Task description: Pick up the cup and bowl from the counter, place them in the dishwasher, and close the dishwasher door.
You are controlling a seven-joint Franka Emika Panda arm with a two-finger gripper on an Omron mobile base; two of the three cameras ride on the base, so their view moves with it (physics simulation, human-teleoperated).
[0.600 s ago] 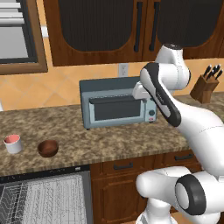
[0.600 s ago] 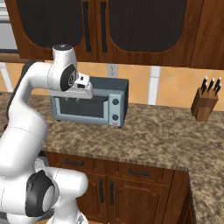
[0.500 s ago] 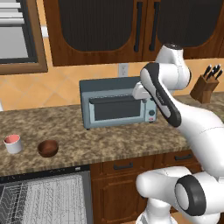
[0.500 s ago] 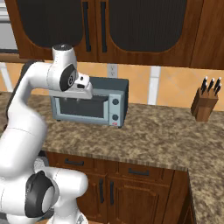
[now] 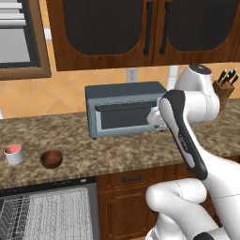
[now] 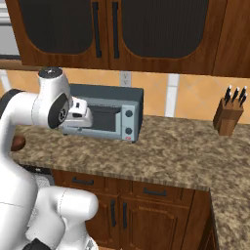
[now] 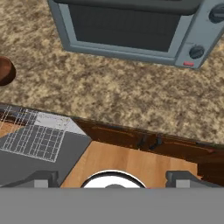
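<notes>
Speckled brown-and-tan granite forms the worktop [image 5: 117, 150], which runs over dark wooden cabinets [image 6: 146, 205]. Near its left end in the left base view, the cup [image 5: 14, 153] stands upright, white outside and pink-red inside, with the dark reddish-brown bowl [image 5: 51, 158] just beside it on its right, the 2 apart and both near the front edge. The hand view catches an edge of the bowl [image 7: 5, 70] at its left border.

Below the bowl, the dishwasher [image 5: 47, 213] is open, its white wire rack [image 5: 51, 215] showing under the worktop edge; the hand view also shows a corner of that rack [image 7: 33, 135] beside a flat grey panel, which may be the dishwasher door [image 7: 43, 157].

A grey toaster oven [image 5: 124, 108] sits toward the back of the worktop, well to the right of the bowl. The gripper [image 5: 157, 119] hangs in front of the oven's right side, above the worktop and well apart from cup and bowl. Its jaws hold nothing, with the 2 fingertips [image 7: 41, 178] set wide apart in the hand view. A knife block [image 6: 228, 114] stands far to the right.
</notes>
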